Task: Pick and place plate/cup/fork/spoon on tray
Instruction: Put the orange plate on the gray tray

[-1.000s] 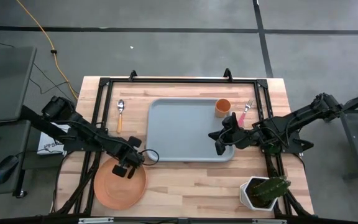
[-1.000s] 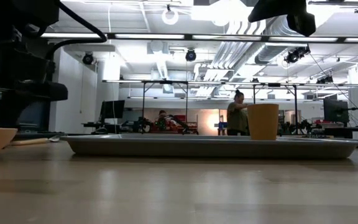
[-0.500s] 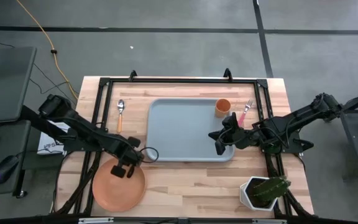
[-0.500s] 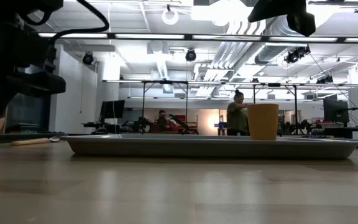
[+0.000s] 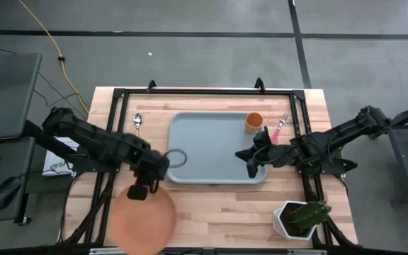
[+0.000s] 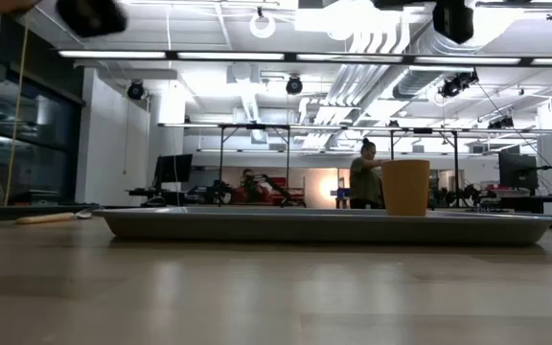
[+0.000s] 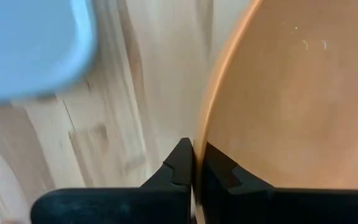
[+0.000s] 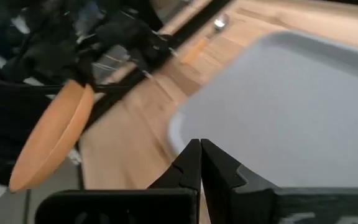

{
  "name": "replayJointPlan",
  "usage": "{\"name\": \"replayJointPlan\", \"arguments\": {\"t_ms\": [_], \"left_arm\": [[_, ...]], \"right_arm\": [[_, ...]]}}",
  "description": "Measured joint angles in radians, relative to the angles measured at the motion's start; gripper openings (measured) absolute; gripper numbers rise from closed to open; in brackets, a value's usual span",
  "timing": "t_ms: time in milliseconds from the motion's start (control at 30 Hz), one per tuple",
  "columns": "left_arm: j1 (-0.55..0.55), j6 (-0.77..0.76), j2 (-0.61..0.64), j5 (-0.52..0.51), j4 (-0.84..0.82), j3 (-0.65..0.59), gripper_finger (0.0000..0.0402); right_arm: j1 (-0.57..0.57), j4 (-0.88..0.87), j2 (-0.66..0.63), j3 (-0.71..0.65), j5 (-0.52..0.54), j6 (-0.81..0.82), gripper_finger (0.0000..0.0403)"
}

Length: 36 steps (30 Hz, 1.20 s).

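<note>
The orange plate [image 5: 142,222] hangs over the table's near left part, with my left gripper [image 5: 139,190] shut on it. In the right wrist view the plate [image 8: 51,142] shows tilted, in the air. The grey-blue tray [image 5: 214,152] lies mid-table, and the orange cup [image 5: 253,122] stands in its far right corner. The pink-handled fork [image 5: 282,128] lies on the wood right of the tray, the spoon [image 5: 137,130] left of it. My right gripper [image 5: 252,167] hovers shut over the tray's near right corner, holding nothing. My left gripper pinches the plate's rim [image 7: 205,134] between its two fingers, one on the plate's inner face and one on its outer face. The fingers come from above, pointing steeply down, at the rim's far side [image 5: 140,200]. The plate is lifted clear of the table and tilted.
A white pot with a green plant [image 5: 299,218] stands at the near right corner. A black frame [image 5: 190,92] runs around the table's far and side edges. Bare wood lies between the tray and the near edge.
My left gripper has gone up and a little toward the tray, taking the plate with it. The plate, which rested on the table a second ago, is now lifted clear and has left the low view at the top.
</note>
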State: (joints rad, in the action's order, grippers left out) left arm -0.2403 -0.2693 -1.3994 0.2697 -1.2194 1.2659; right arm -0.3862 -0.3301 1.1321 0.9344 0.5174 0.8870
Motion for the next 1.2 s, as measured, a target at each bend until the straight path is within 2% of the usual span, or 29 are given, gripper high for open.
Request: {"name": "replayJointPlan", "arguments": {"t_ms": [133, 267, 467, 733, 1033, 1200], "left_arm": [[0.091, -0.099, 0.0, -0.003, 0.004, 0.135, 0.0], [0.195, -0.174, 0.0, -0.018, 0.05, 0.192, 0.0], [0.331, -0.21, -0.021, -0.05, 0.226, 0.203, 0.0], [0.463, -0.221, -0.184, -0.217, 0.465, 0.203, 0.0], [0.528, -0.122, -0.378, -0.243, 0.368, 0.195, 0.0], [0.598, -0.113, -0.428, -0.24, 0.376, 0.152, 0.0]], "right_arm": [[0.0, 0.075, -0.04, 0.0, -0.029, -0.068, 0.0], [-0.001, 0.139, -0.097, 0.0, -0.04, -0.131, 0.0], [-0.001, 0.218, -0.184, 0.0, -0.051, -0.224, 0.0], [-0.001, 0.243, -0.236, 0.0, -0.018, -0.294, 0.0], [-0.001, 0.236, -0.236, 0.0, -0.013, -0.294, 0.0], [-0.001, 0.236, -0.236, 0.0, -0.013, -0.294, 0.0]]}}
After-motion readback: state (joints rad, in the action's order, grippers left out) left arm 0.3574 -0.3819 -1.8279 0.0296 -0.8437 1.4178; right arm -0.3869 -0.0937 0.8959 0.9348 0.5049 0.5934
